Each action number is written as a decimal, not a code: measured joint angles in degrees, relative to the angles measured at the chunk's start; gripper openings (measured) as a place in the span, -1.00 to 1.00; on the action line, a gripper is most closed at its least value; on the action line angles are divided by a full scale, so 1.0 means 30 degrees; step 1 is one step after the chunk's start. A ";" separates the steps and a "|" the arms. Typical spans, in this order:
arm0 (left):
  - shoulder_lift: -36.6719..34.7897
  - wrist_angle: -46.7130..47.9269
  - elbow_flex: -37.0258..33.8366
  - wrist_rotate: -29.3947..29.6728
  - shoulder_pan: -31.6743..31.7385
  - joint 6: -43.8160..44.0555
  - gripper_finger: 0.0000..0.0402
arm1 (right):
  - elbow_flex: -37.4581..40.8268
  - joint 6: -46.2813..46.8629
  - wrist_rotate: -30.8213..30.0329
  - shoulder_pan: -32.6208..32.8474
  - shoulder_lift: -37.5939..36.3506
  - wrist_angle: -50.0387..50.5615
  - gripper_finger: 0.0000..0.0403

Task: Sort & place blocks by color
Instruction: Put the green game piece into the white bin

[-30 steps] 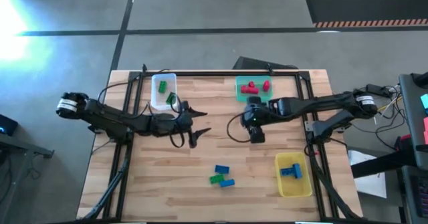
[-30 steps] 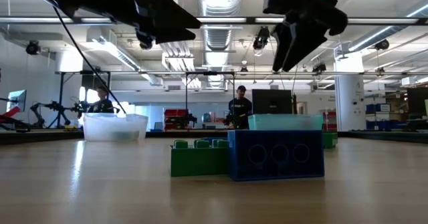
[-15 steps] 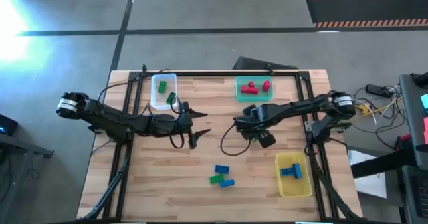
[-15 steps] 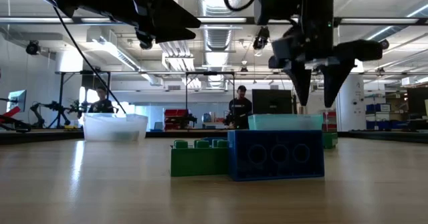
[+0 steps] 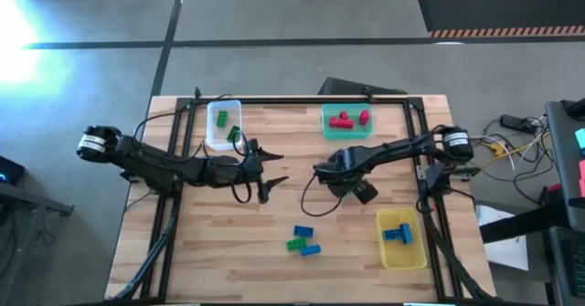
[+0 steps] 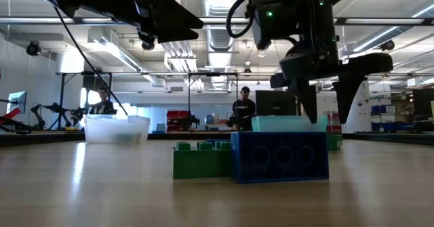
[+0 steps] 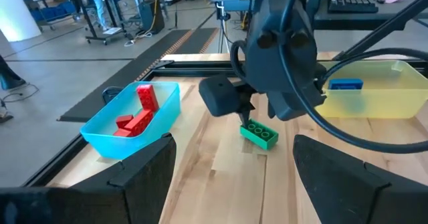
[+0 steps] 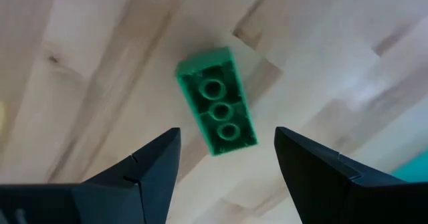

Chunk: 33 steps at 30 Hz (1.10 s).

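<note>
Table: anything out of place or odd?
Nothing is damaged or spilled. One green block lies alone, studs down, beneath the open right tool, nearer the teal bin of reds than the clear bin holding greens. Three more blocks lie loose together elsewhere.

From above, you cannot see the green block [image 8: 217, 110]: the right gripper [image 5: 352, 189] hangs directly over it and covers it. At table height, the blue block [image 6: 279, 156] in front hides part of it, along with part of the teal bin [image 6: 288, 123] behind that gripper. Both of the left gripper's fingers [image 7: 144, 174] are cut off by its wrist picture's edge.
</note>
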<state>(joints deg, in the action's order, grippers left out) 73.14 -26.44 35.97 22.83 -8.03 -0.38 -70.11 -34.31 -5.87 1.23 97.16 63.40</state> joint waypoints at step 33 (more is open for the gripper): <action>0.0000 -0.0007 -0.0015 -0.0015 0.0007 -0.0168 0.41 | 0.0953 0.5276 -0.0027 -0.0044 0.0124 -0.6422 -0.38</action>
<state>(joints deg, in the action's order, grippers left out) 73.14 -26.46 35.92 22.79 -8.01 -0.89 -67.25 -18.48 -5.95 1.10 97.53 44.13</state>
